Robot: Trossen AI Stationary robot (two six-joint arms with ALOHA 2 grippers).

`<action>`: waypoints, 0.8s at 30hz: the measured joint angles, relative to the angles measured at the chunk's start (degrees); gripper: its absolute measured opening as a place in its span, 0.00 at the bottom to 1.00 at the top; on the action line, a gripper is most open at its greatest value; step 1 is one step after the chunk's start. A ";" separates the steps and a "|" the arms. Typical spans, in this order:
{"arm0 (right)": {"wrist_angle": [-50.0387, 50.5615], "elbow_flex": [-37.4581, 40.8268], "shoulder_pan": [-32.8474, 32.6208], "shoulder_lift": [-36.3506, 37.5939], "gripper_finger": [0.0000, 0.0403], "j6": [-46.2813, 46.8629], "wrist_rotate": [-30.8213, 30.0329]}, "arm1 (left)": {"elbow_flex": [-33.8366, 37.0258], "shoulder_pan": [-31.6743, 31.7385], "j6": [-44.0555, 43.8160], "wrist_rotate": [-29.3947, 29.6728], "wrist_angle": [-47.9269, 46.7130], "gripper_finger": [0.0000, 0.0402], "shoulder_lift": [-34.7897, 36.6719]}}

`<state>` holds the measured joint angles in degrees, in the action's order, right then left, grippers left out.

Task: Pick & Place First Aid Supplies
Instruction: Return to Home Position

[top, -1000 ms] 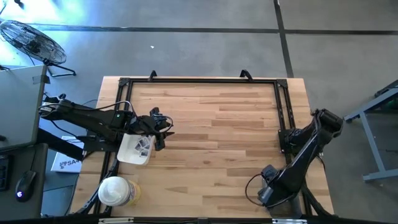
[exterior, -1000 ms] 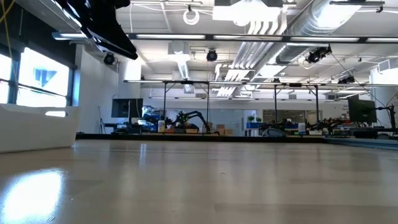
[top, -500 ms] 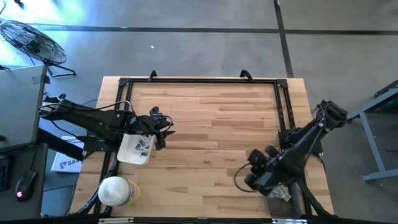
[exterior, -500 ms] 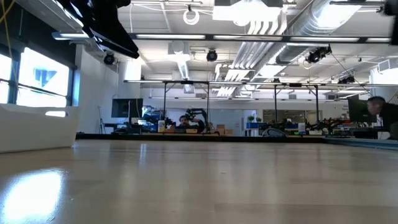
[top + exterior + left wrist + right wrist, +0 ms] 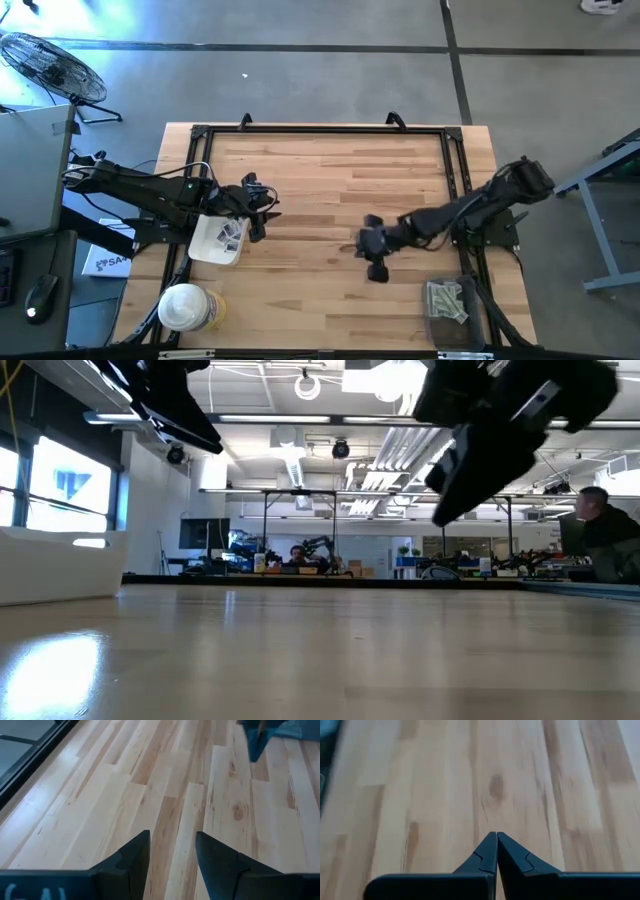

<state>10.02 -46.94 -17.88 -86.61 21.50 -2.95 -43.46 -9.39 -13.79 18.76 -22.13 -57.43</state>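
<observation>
The first aid supplies show in two places: small white printed packets (image 5: 230,234) lie in the white tray (image 5: 207,245) at the table's left, and pale green strips (image 5: 446,300) lie in a dark bin (image 5: 432,322) at the near right corner. My left gripper (image 5: 264,212) hovers open beside the tray's far right corner, with only bare wood between its fingers (image 5: 131,858). My right gripper (image 5: 364,249) is stretched out over the middle of the table, above the wood, shut with nothing in it (image 5: 496,838).
A round white-lidded tub (image 5: 183,307) stands at the near left corner. A black frame (image 5: 320,130) runs along the table's far and side edges. Bare wood (image 5: 330,190) lies between the two arms. A person (image 5: 603,535) shows in the room beyond the table.
My right arm has swung from above the dark bin at the near right corner toward the table's left and far side, out over the middle. The bin with its pale green strips now shows uncovered. My left arm has kept still.
</observation>
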 joint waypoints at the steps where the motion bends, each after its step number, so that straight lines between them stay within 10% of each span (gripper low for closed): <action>1: -2.28 0.70 1.74 0.00 0.00 -2.47 1.78 | 0.00 -0.01 -0.01 -0.01 0.00 0.39 0.00; 15: -6.40 1.95 16.44 7.91 0.00 -27.10 6.41 | 0.07 0.00 0.03 -2.67 1.39 0.39 0.04; 24: -23.32 16.63 21.36 17.94 0.00 -30.49 12.42 | 0.08 0.13 0.36 -4.89 0.91 0.39 2.45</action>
<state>-13.30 -30.31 3.49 -68.67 -9.00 9.47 -43.38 -9.25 -13.43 13.87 -21.22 -54.98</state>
